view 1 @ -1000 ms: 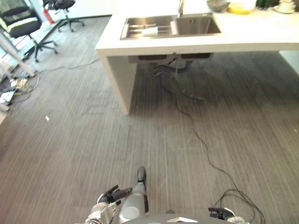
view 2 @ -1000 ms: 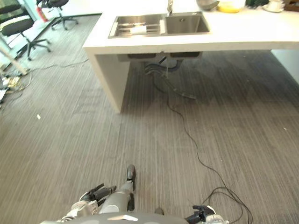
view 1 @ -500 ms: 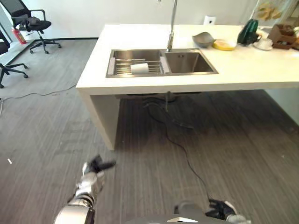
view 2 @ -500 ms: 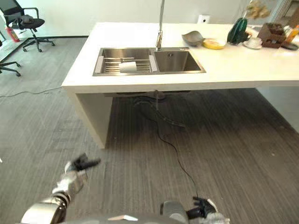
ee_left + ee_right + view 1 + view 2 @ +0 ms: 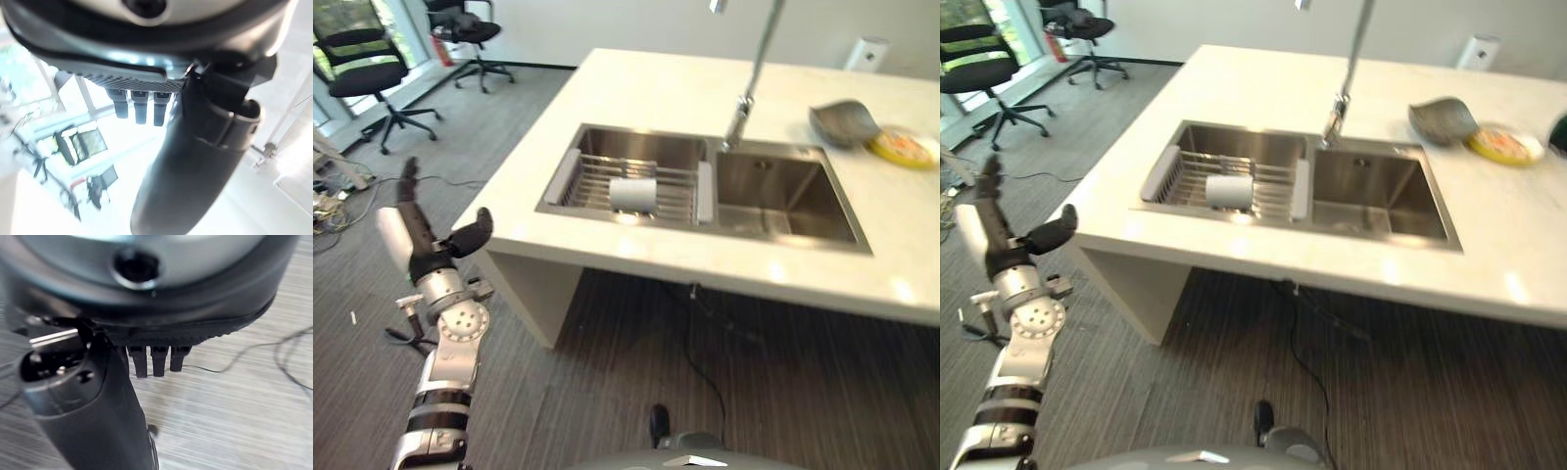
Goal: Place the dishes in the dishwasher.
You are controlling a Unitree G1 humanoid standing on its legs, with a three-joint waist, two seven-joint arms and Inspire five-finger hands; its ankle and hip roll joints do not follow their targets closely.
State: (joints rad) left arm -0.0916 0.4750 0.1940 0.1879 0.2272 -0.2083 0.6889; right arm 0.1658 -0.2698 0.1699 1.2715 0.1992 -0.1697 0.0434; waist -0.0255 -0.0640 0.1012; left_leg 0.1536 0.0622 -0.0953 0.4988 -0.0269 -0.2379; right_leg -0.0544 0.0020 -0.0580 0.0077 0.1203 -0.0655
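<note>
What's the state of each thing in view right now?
Left hand: raised beside the counter, open, holding nothing.
Right hand: open, over the floor, empty.
White cup: on its side on the sink rack.
Grey bowl: tilted on the counter.
Yellow plate: flat.

Head pair: looking down from above and just apart, facing the white counter (image 5: 636, 108) with its double sink (image 5: 705, 186) in the far half and striped floor (image 5: 1400, 382) near. Both sharing the sink rack, the white cup (image 5: 1229, 190) on it, the tap (image 5: 744, 93), office chairs (image 5: 362, 69) far left, and the raised left hand (image 5: 416, 245) at the left. Left wrist: very close along its own hand (image 5: 195, 161), facing bright windows and chairs. Right wrist: very close along the right hand (image 5: 88, 406), facing down at the floor.
</note>
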